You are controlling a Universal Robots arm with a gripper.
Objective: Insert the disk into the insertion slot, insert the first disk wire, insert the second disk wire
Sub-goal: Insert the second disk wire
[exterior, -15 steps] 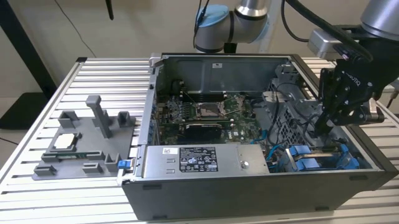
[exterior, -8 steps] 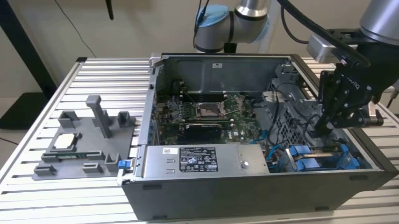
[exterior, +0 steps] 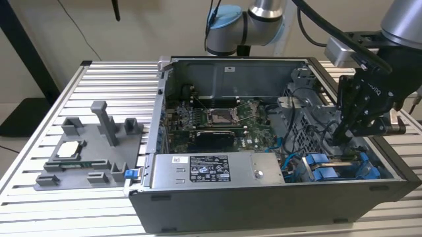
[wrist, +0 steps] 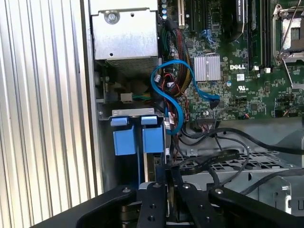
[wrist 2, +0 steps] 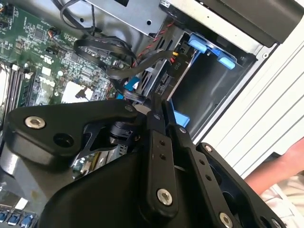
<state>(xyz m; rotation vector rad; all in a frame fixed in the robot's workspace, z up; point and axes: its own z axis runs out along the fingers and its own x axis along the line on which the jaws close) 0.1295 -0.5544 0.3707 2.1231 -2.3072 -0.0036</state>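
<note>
My gripper point(exterior: 344, 136) is lowered into the open computer case at the exterior view's right, over the grey drive cage point(exterior: 310, 148). Its fingers stand nearly together in both wrist views point(wrist 2: 159, 108) point(wrist: 164, 172). A flat black disk wire point(wrist: 221, 156) point(wrist 2: 124, 71) runs up to the fingertips, and they look shut on its end. The disk point(wrist: 148, 165) point(wrist 2: 176, 71) sits in the insertion slot point(wrist 2: 202, 90) behind blue carrier tabs point(wrist: 153, 138) point(exterior: 324, 168), right beside the fingertips. The wire's connector is hidden by the fingers.
A blue cable point(wrist: 178, 95) loops beside the cage. The motherboard with its silver socket point(exterior: 221, 117) fills the case middle, and the power supply point(exterior: 218, 169) lies along the front. A grey fixture tray point(exterior: 92, 148) lies on the slatted table. A person's arm point(wrist 2: 280, 166) is outside the case.
</note>
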